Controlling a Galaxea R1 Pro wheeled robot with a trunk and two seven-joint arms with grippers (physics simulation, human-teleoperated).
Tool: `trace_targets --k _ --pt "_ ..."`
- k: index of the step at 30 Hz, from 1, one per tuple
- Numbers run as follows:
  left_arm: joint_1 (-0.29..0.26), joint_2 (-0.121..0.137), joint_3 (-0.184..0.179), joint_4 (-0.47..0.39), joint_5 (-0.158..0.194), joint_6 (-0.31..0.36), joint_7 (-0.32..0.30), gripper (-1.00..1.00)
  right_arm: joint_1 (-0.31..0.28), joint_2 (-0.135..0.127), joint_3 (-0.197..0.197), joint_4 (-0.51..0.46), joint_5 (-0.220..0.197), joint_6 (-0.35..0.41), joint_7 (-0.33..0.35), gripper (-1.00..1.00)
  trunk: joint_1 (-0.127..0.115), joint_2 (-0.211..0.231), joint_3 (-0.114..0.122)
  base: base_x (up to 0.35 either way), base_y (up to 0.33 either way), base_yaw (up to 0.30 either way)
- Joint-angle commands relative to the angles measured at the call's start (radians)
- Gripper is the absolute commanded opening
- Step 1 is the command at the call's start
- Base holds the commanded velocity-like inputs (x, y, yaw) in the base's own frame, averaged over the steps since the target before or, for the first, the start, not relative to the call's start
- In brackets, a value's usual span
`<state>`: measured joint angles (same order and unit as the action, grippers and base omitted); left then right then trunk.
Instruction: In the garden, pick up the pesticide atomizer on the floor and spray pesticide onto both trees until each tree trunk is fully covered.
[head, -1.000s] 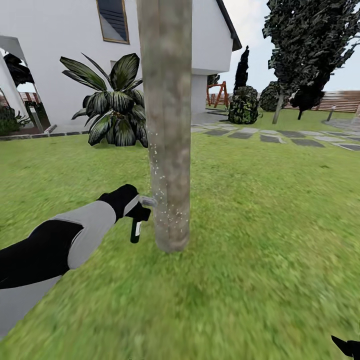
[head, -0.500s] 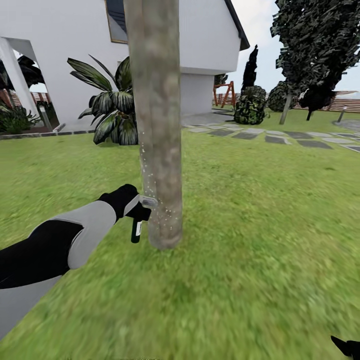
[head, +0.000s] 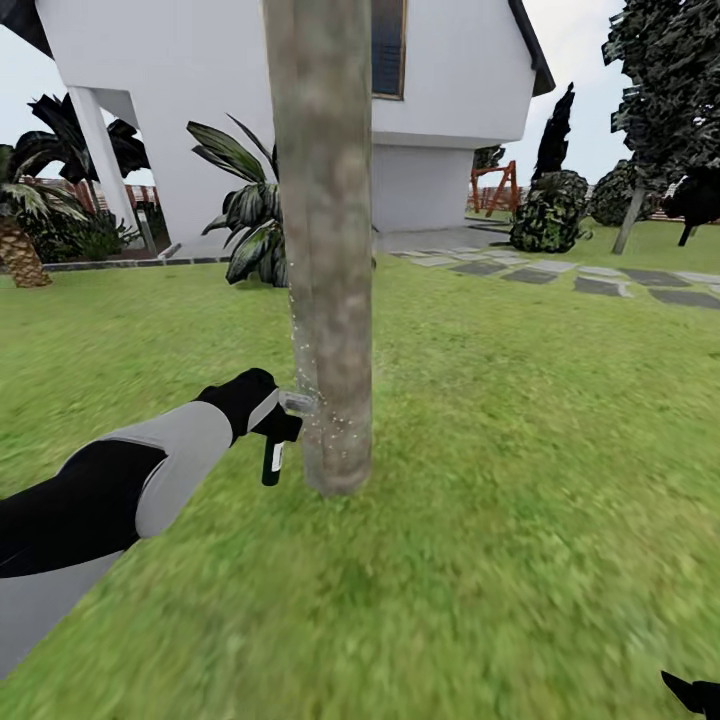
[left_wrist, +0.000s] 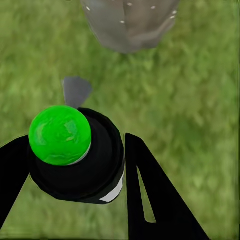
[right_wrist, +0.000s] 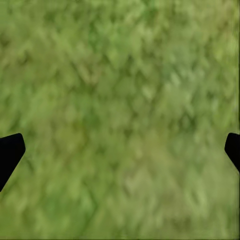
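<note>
A mottled grey-brown tree trunk (head: 325, 250) rises from the lawn straight ahead, its lower part dotted with white droplets. My left gripper (head: 277, 430) is shut on the pesticide atomizer (head: 272, 460), a black bottle whose grey nozzle (head: 298, 402) nearly touches the trunk. In the left wrist view the atomizer (left_wrist: 75, 160) shows a green round cap between my two black fingers (left_wrist: 145, 190), with the trunk base (left_wrist: 130, 22) just beyond. My right gripper (right_wrist: 120, 150) hangs open over bare grass; its tip (head: 692, 692) peeks in at the head view's lower right corner.
A white house (head: 450, 90) stands behind the trunk. A broad-leaved plant (head: 245, 220) grows beside it and a short palm (head: 20, 250) at far left. Stepping stones (head: 600, 282), dark bushes (head: 548, 210) and dark trees (head: 670, 80) lie to the right. Lawn surrounds me.
The whole head view has swung, so house and plants sit further right. The left gripper still holds the atomizer against the trunk's lower part.
</note>
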<state>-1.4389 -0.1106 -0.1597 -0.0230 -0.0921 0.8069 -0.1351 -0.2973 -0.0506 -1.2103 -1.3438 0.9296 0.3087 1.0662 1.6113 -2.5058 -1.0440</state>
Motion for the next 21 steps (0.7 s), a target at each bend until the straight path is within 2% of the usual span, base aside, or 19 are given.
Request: trace_targets --k 1,11,16,21 --pt "0.000 0.000 0.000 0.000 0.000 0.000 0.000 -1.00 0.001 0.000 0.000 0.000 0.000 0.000 0.000 1.00 0.000 0.000 0.000 0.000 -0.324 0.054" --pt "0.000 0.000 0.000 -0.001 0.000 0.000 0.000 -1.00 0.000 -0.002 0.000 0.000 0.000 0.001 0.001 1.00 0.000 0.000 0.000 0.000 -0.324 0.014" --pt "0.000 0.000 0.000 -0.001 0.000 0.000 0.000 -1.00 0.000 -0.001 0.000 0.000 0.000 0.000 0.000 1.00 0.000 0.000 0.000 0.015 -0.321 0.217" --pt "-0.001 0.000 0.002 0.000 0.002 0.000 0.002 -1.00 0.000 -0.001 0.000 0.000 0.000 0.001 0.000 1.00 0.000 0.000 0.000 0.188 -0.232 0.255"
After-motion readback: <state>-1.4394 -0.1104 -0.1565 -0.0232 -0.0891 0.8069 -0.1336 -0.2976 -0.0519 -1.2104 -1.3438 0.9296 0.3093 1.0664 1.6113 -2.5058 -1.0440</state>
